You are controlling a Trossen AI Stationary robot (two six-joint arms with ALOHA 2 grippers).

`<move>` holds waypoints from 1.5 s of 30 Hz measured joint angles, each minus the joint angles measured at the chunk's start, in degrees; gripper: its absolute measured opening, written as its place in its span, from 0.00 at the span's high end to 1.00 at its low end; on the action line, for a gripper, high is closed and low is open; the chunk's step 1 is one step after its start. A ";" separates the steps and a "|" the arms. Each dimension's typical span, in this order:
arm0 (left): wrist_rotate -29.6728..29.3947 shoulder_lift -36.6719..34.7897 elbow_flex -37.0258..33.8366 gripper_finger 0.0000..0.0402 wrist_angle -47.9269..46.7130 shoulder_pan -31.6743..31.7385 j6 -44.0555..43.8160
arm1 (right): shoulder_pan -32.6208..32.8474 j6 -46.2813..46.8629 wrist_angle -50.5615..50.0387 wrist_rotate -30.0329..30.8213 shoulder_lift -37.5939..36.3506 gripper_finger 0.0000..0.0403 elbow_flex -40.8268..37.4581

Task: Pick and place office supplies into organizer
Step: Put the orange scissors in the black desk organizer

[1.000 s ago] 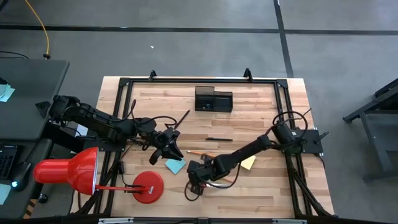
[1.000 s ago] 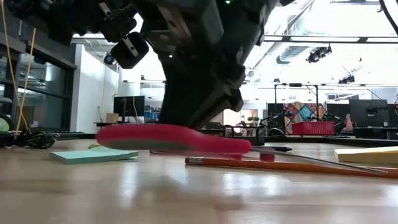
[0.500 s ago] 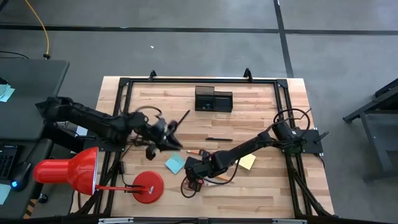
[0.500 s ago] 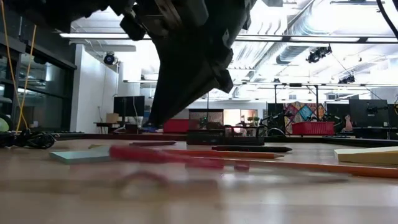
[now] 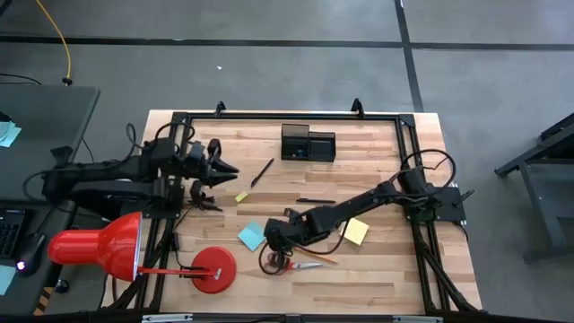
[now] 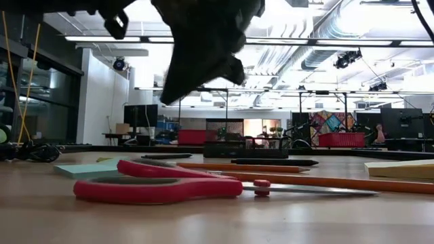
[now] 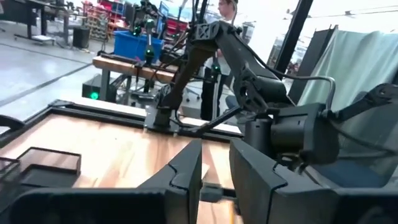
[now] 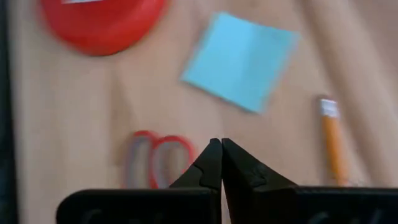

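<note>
Starting with the table (image 5: 386,269): found bare wood at the right front, and between the scattered supplies and the organizer (image 5: 308,142) at the far edge. Noted the red lamp (image 5: 90,249) crowding the near left corner. Found the right gripper (image 5: 273,244) clenched shut and empty, hovering just above the scissors (image 5: 285,263), which lay flat near the front. Found the left gripper (image 5: 222,170) part open and empty, parked by the left rail. Judged a closed descent likely to shove the scissors into the blue pad (image 5: 252,236) or the pencil (image 8: 333,140) rather than grasp them.
</note>
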 joint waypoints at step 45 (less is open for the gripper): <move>-1.06 -2.63 -0.02 0.82 -8.92 -0.12 3.48 | 1.31 -0.53 2.44 -0.32 5.72 0.52 0.02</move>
